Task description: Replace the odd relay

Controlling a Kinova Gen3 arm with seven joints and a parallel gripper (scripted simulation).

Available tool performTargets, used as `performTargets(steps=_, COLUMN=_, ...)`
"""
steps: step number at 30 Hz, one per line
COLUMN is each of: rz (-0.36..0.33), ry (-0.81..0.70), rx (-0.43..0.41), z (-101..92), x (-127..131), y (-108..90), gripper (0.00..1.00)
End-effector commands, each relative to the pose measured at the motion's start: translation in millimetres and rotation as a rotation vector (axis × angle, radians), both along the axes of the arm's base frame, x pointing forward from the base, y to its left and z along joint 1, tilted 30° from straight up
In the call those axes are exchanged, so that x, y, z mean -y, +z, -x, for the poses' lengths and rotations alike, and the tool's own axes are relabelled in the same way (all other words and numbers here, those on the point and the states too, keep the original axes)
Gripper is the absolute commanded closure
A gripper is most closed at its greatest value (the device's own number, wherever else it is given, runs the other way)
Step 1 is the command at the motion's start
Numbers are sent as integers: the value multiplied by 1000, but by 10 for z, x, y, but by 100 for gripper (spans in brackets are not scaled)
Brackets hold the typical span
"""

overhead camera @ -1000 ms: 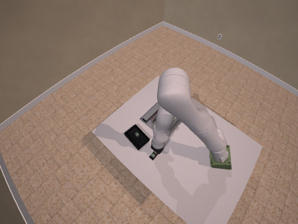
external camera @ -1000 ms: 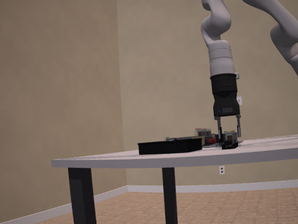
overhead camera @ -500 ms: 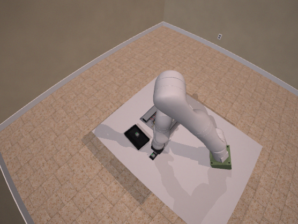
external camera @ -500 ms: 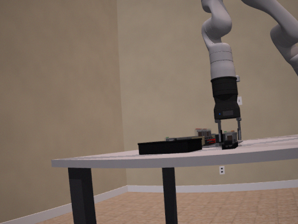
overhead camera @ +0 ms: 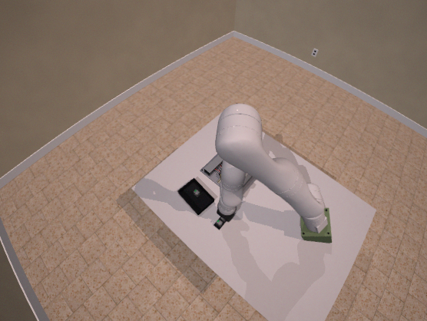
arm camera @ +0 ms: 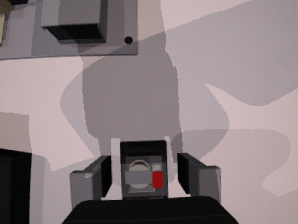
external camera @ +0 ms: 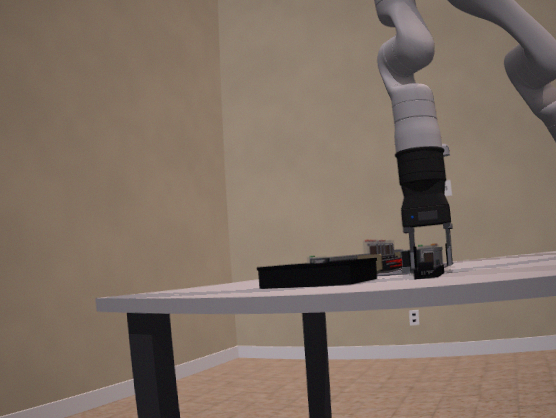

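Note:
The spare relay [arm camera: 140, 175] [external camera: 431, 256] [overhead camera: 220, 223], grey with a red test button [arm camera: 158, 180] on its top, stands upright in a small black holder [external camera: 428, 269] on the table. My gripper [arm camera: 144, 168] [external camera: 430, 252] [overhead camera: 221, 219] is open and lowered over it, one finger on each side of the relay, apart from it. The black tray [overhead camera: 203, 207] [external camera: 315, 275] [arm camera: 12, 203] lies to the left with a small relay [overhead camera: 196, 193] inside. The grey socket panel [arm camera: 80, 46] [overhead camera: 210, 167] lies behind; a few of its relays [external camera: 379, 247] show, the rest are hidden by the arm.
The arm's green base [overhead camera: 316, 230] is bolted at the right of the white table [overhead camera: 269, 249] [external camera: 300, 295].

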State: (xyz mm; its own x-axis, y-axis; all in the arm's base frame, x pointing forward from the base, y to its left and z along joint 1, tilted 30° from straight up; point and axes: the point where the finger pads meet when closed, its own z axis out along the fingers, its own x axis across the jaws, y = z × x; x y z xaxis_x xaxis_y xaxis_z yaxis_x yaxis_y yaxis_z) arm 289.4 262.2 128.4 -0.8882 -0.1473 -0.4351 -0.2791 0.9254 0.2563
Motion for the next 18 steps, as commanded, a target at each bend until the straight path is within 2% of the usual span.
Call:
performTargets(steps=1, rz=-1, ry=1, rx=1, z=3, x=-2, y=7, gripper=0)
performTargets(steps=18, rz=2, ry=2, rx=-1, z=15, x=4, y=15, gripper=0)
